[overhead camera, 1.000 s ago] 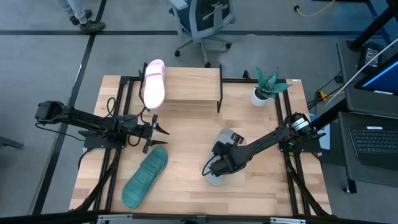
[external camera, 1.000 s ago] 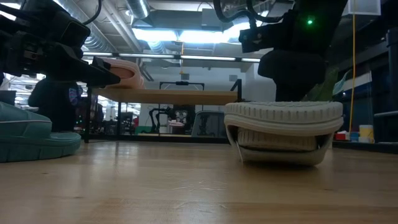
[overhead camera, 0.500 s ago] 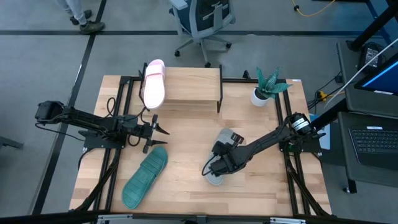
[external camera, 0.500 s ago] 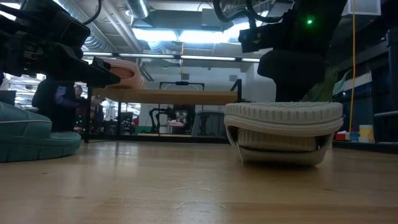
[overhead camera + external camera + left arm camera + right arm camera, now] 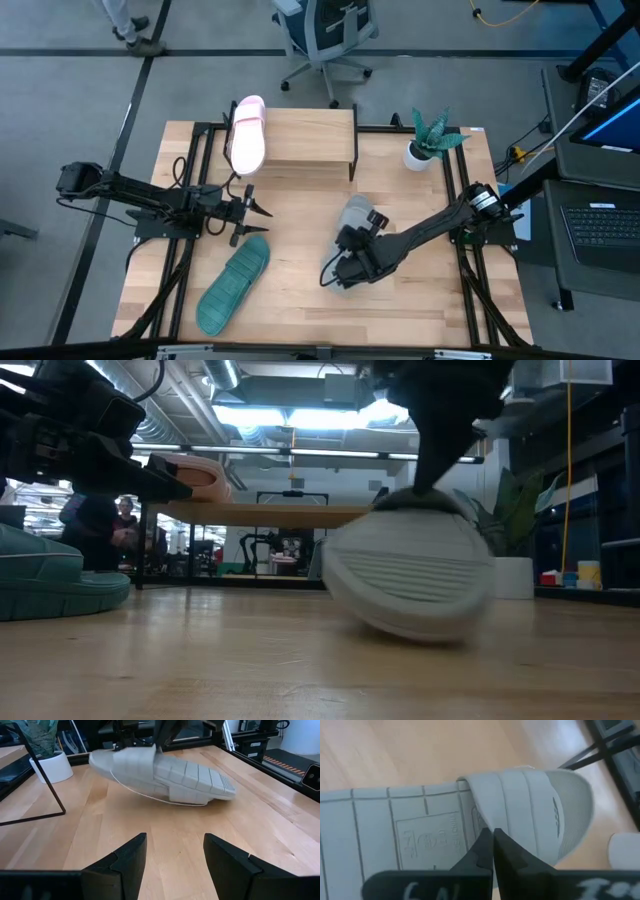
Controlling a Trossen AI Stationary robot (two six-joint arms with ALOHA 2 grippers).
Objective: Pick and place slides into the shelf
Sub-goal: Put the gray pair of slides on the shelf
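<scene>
Grey slide point(image 5: 352, 222): gripped at strap edge by right gripper point(image 5: 492, 851), fingers pinched tight on it; tilted, front and right of shelf point(image 5: 300, 138), sole ribs facing the low camera.
Pink slide point(image 5: 246, 133): resting on left end of shelf top.
Teal slide point(image 5: 233, 284): flat on table point(image 5: 300, 300), well in front of shelf, left of grey slide.
Left gripper point(image 5: 172, 852): fingers part open, empty, just in front of shelf's left end.
Potted plant point(image 5: 428, 139): right of shelf.
</scene>
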